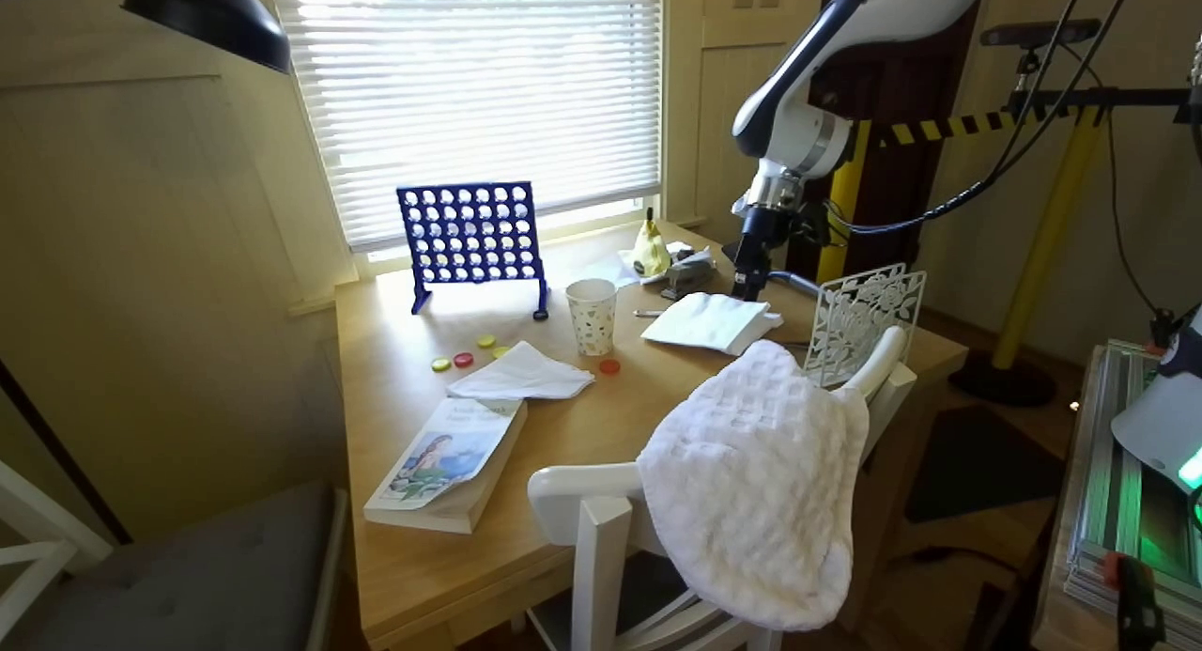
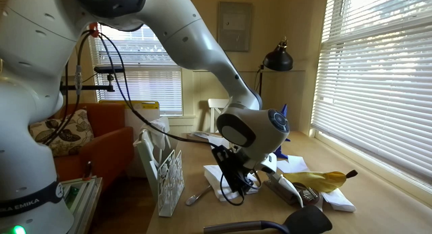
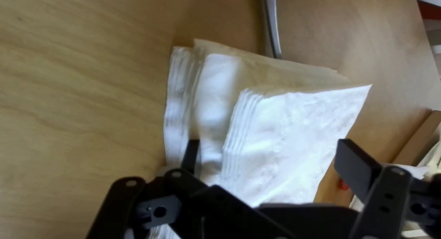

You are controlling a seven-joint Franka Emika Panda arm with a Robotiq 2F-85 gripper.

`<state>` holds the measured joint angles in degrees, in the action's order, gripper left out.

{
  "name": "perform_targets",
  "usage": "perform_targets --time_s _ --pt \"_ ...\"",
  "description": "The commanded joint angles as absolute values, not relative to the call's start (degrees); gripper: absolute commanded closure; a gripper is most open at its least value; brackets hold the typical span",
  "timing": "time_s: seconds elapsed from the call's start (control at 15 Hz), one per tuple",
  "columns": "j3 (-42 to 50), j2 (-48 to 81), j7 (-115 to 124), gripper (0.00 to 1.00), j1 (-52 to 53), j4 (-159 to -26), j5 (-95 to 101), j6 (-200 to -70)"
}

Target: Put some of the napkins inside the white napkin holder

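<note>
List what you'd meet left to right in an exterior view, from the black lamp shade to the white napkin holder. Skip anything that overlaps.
Black lamp shade, blue grid game board, patterned paper cup, stack of napkins, white napkin holder.

A utensil lies in the gap between napkins and holder.
</note>
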<state>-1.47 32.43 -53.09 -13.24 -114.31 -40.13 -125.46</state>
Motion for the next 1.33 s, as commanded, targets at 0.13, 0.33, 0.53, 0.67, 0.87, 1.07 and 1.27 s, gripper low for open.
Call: perform_targets --time_s 0.13,0.33,0.53,0.67,0.87,1.07,1.27 --pt "-3.7 30.3 -56.4 0.0 -14.4 -116.1 -41.5 -123.8" --pt "-4.1 30.2 -56.8 0.0 -14.2 -116.0 -41.5 -122.6" --pt "-4.4 30.2 -56.7 0.0 -14.1 -115.8 -42.0 -121.2" --pt "-4.5 29.9 -56.8 0.0 -14.1 -115.8 -42.6 -120.8" --pt "-4.2 31.2 -55.4 0.0 -14.0 -114.2 -43.0 -118.7" --pt "-3.5 31.3 -52.8 0.0 -13.7 -114.6 -44.9 -119.1" --pt "-3.1 29.5 -51.3 0.0 -13.8 -116.8 -49.5 -121.2"
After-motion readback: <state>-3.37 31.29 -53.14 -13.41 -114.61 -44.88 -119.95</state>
